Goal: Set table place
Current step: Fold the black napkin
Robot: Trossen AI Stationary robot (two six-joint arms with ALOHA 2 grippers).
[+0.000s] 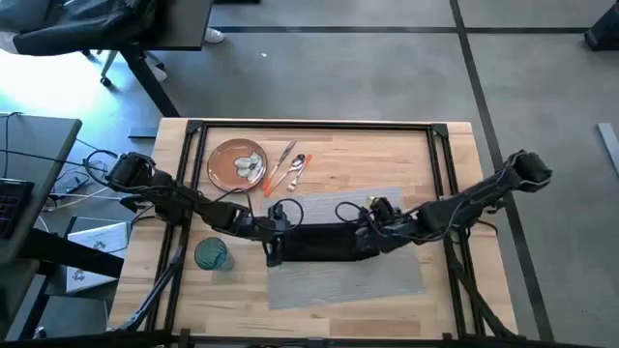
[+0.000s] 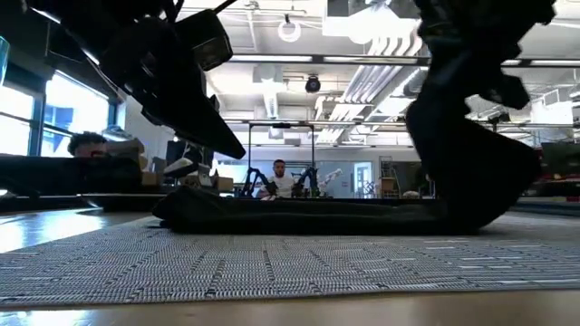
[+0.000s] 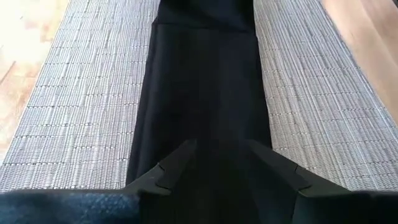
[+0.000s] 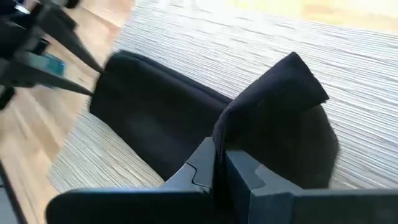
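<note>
On the table, high view:
- Table [image 1: 319, 145]: light wood planks, black frame.
- Mat [image 1: 343, 275]: grey, lies flat at the near middle of the table.
- Napkin [image 1: 319, 242]: black, stretched lengthwise across the mat, between the two grippers.
- Left gripper [image 1: 275, 242]: at the napkin's left end; finger state not readable from above.
- Right gripper [image 1: 368, 232]: at the napkin's right end.
- Plate [image 1: 237, 164]: orange-brown with a white motif, on bare wood beyond the mat, to its left.
- Cutlery [image 1: 290, 169]: orange-handled, just beside the plate on its right, off the mat.
- Glass [image 1: 212, 254]: teal, upright on the wood left of the mat, near the left arm.

Low view:
- Napkin [image 2: 299, 215]: low dark strip on the mat [image 2: 272, 263]; its right end is lifted into a raised fold.
- Room behind: a seated person [image 2: 279, 179] well beyond the table.

Left wrist view:
- Left gripper [image 3: 217, 165]: fingers spread, tips in the air above the napkin [image 3: 205, 87], no cloth pinched between them.
- Mat [image 3: 87, 106]: woven grey showing on both sides of the napkin.

Right wrist view:
- Right gripper [image 4: 219, 168]: fingers pressed together, pinching the napkin [image 4: 273, 118]; the cloth stands up from them in a peaked fold.
- Rest of napkin: lies on the mat [image 4: 249, 50], running toward the other arm.
</note>
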